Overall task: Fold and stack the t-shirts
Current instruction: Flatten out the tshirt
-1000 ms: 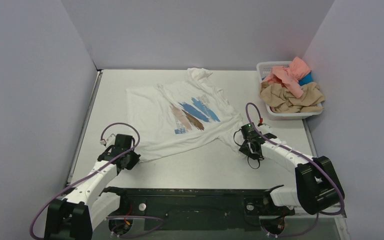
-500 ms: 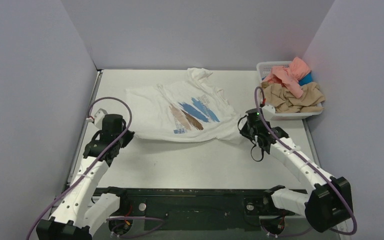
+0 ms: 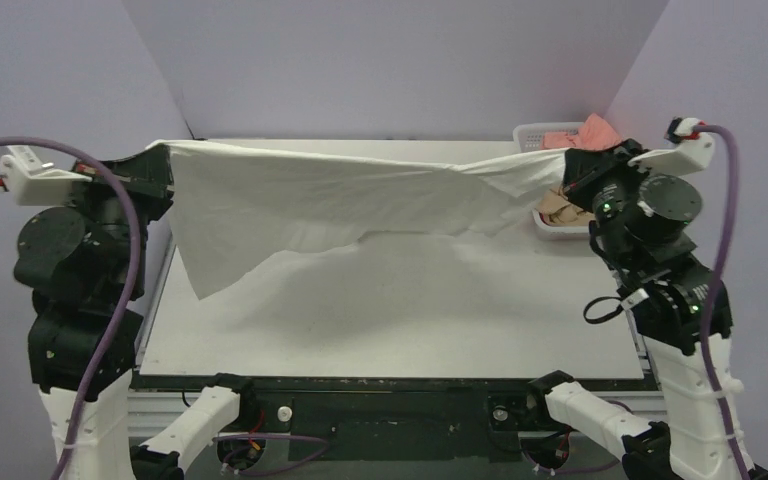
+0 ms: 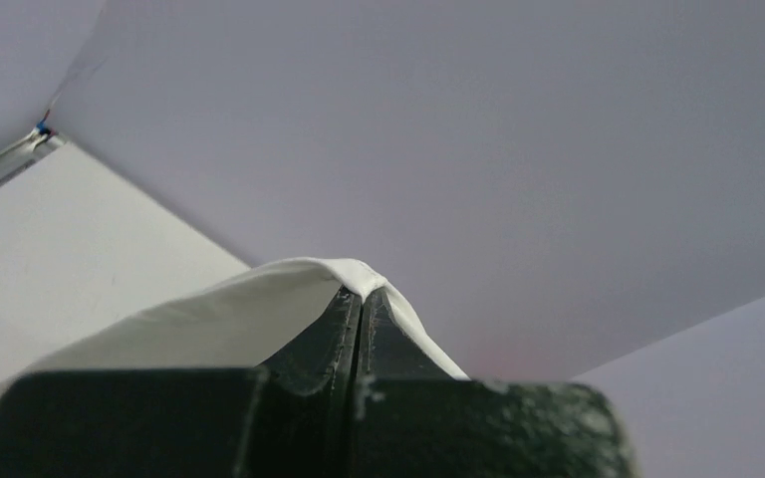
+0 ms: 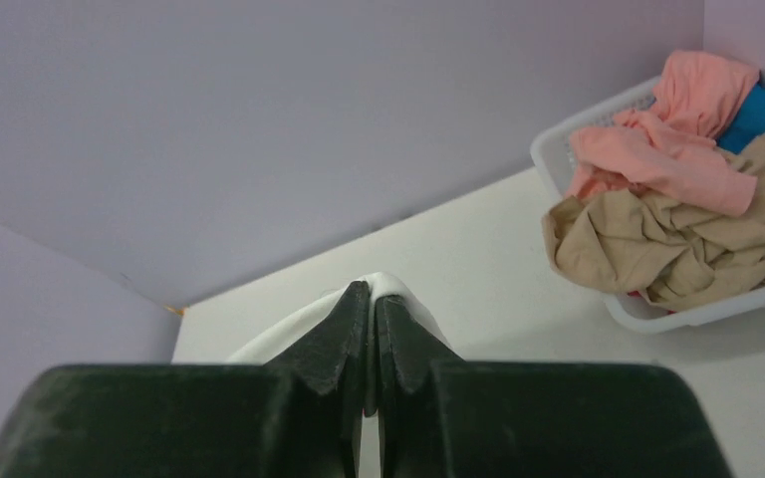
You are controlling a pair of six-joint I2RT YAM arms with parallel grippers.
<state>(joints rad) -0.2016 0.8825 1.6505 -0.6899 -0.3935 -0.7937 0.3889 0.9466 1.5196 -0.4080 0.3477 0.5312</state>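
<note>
The white t-shirt (image 3: 340, 205) hangs stretched in the air between both grippers, high above the table; its print is hidden. My left gripper (image 3: 160, 150) is shut on its left end; in the left wrist view the cloth (image 4: 259, 309) drapes over the shut gripper (image 4: 361, 297). My right gripper (image 3: 572, 170) is shut on its right end; the right wrist view shows the cloth (image 5: 388, 286) pinched in the gripper (image 5: 371, 291). Salmon-pink (image 5: 677, 149), tan (image 5: 677, 239) and blue (image 5: 754, 115) t-shirts lie heaped in the basket.
The white lattice basket (image 5: 647, 314) stands at the table's back right corner, partly behind my right arm in the top view (image 3: 535, 133). Lilac walls close in the table (image 3: 410, 310) on the left, back and right.
Both arms have risen from the table and lifted the white t-shirt, which lay flat before. It now hangs stretched between them in the air.
</note>
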